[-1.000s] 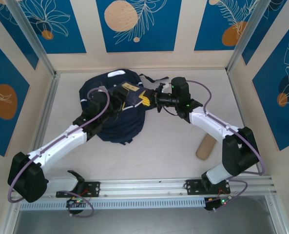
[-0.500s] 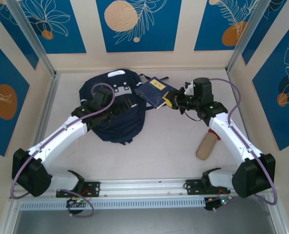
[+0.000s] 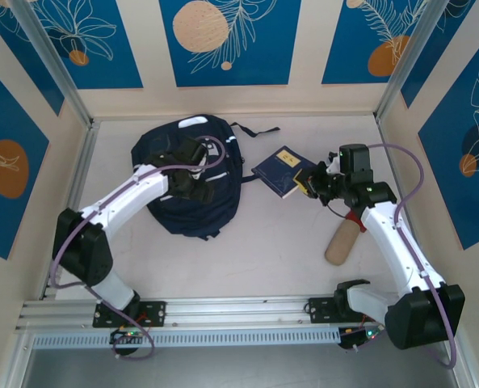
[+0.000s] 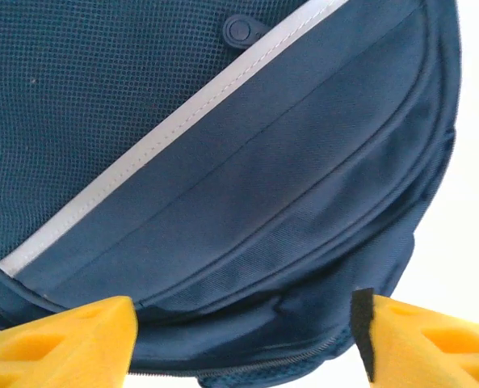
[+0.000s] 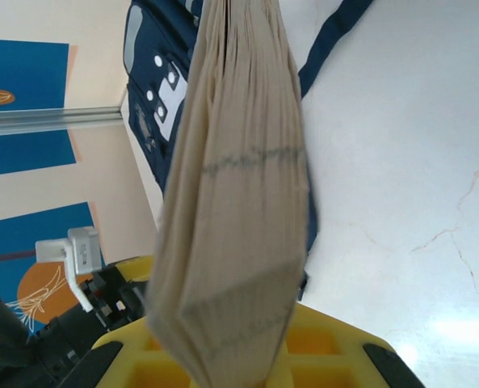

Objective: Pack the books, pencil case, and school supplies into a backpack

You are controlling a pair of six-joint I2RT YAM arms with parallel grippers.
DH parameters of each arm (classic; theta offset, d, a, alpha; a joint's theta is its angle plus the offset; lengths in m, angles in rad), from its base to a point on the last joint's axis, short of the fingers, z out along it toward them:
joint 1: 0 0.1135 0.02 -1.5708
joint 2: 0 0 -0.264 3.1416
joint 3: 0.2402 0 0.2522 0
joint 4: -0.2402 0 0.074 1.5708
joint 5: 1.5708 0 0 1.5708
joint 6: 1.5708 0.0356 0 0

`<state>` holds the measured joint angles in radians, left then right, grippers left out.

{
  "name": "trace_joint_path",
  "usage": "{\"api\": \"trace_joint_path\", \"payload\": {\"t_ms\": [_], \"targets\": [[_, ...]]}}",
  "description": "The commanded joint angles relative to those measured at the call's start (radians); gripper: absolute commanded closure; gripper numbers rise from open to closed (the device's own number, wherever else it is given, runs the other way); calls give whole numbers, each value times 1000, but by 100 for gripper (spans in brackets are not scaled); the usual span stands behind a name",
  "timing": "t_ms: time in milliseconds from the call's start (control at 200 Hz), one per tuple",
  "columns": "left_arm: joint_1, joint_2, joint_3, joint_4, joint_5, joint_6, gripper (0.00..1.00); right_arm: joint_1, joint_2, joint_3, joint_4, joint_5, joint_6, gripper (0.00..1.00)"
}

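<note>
Navy white-striped backpack point(image 3: 197, 208), navy yellow-labelled book point(image 3: 278, 172)

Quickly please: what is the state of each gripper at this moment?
Left gripper: open, over the backpack, holding nothing.
Right gripper: closed on the book.

The backpack point(image 3: 208, 207) is dark navy fabric with a thin white stripe point(image 4: 142, 149). It lies flat on the tabletop point(image 3: 271, 242), far left of centre. One book point(image 3: 281, 171), navy-covered with a yellow label, sits right of the backpack and apart from it. The right gripper point(image 3: 309, 182) clamps its corner, with the page edges point(image 5: 239, 202) between the jaws.
</note>
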<state>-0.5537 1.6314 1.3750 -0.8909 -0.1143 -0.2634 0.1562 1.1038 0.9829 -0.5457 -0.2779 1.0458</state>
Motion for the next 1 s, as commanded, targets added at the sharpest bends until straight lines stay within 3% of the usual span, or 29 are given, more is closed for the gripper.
{"api": "trace_joint_path", "payload": {"t_ms": [0,335,515,745,860,990], "targets": [[9,60,47,-48,-59,127,33,-3,-20,-11,-4,-13,-23,91],[10,205,128,-52,-67,168,46,-3,-30,-23,-16,-14,-11,91],[9,256,147,-57,-58,178,47,-7,-42,-39,-11,-14,-1,91],[9,246,139,-41,79,223,41,-9,-42,-35,-24,-11,-2,90],[9,239,133,-38,68,240,40,-9,-42,-41,-24,-14,4,90],[9,260,143,-45,-21,240,42,-9,-41,-44,-22,-17,8,90]]}}
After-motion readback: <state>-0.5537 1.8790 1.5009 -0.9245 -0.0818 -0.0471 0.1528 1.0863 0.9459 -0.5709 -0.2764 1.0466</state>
